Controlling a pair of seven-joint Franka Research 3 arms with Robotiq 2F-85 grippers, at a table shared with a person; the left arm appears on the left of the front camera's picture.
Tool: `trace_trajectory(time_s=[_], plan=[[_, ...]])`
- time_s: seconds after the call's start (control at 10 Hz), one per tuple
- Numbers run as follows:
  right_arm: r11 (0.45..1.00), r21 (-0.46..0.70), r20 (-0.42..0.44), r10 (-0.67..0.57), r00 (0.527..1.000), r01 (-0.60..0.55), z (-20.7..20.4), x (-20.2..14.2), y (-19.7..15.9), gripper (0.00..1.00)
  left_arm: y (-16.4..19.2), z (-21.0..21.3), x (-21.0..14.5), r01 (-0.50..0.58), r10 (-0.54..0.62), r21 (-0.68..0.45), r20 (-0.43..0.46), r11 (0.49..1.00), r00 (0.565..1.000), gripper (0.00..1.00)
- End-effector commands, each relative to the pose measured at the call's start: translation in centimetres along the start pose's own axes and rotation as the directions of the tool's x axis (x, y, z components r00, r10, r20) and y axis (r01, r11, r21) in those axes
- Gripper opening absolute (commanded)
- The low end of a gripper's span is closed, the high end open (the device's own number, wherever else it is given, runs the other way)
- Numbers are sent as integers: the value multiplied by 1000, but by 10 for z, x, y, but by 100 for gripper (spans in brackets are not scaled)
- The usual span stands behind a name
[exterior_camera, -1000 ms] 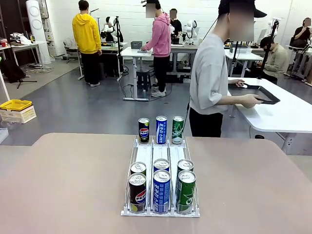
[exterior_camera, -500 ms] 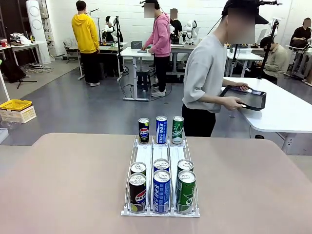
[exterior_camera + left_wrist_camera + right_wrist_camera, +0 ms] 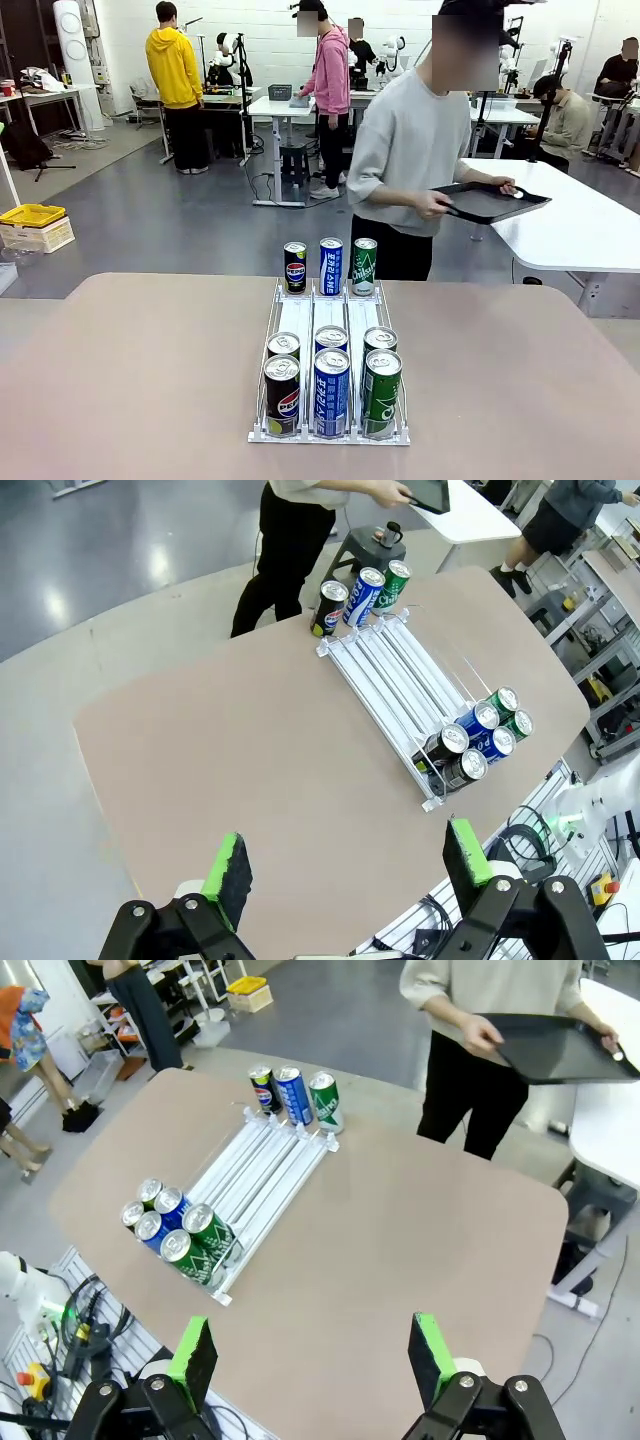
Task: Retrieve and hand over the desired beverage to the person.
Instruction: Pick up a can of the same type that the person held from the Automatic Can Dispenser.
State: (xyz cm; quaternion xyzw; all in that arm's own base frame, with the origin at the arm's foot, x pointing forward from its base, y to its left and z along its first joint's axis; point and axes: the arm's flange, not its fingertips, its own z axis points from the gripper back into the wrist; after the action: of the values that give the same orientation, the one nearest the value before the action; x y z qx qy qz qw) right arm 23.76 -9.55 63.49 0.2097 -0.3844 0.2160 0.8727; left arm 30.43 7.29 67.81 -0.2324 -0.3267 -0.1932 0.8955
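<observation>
Nine slim metal drink cans sit in a clear three-lane wire rack on the beige tabletop. A black cola can, a blue can and a green can stand at the far end, with six more packed in two rows at the near end. The person in a light grey top stands at the far edge, both hands on a flat black tray. The left gripper and right gripper hang high above, jaws apart, nothing held. No hand points, so the wanted drink is unclear and a wrong pick is the likely risk. The near cans touch, so the jaws could topple neighbours. A tall can may tip on the hand-held tray.
</observation>
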Motion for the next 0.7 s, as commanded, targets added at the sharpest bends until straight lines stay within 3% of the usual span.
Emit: trace_trajectory(time_s=[0.0,0.6], plan=[[1000,14,3,3,1000,-3,-1,0,0,100,-1,-1,1,6,-6,-6,2,1000,1000,100],[1000,14,3,3,1000,-3,-1,0,0,100,-1,-1,1,6,-6,-6,2,1000,1000,100]])
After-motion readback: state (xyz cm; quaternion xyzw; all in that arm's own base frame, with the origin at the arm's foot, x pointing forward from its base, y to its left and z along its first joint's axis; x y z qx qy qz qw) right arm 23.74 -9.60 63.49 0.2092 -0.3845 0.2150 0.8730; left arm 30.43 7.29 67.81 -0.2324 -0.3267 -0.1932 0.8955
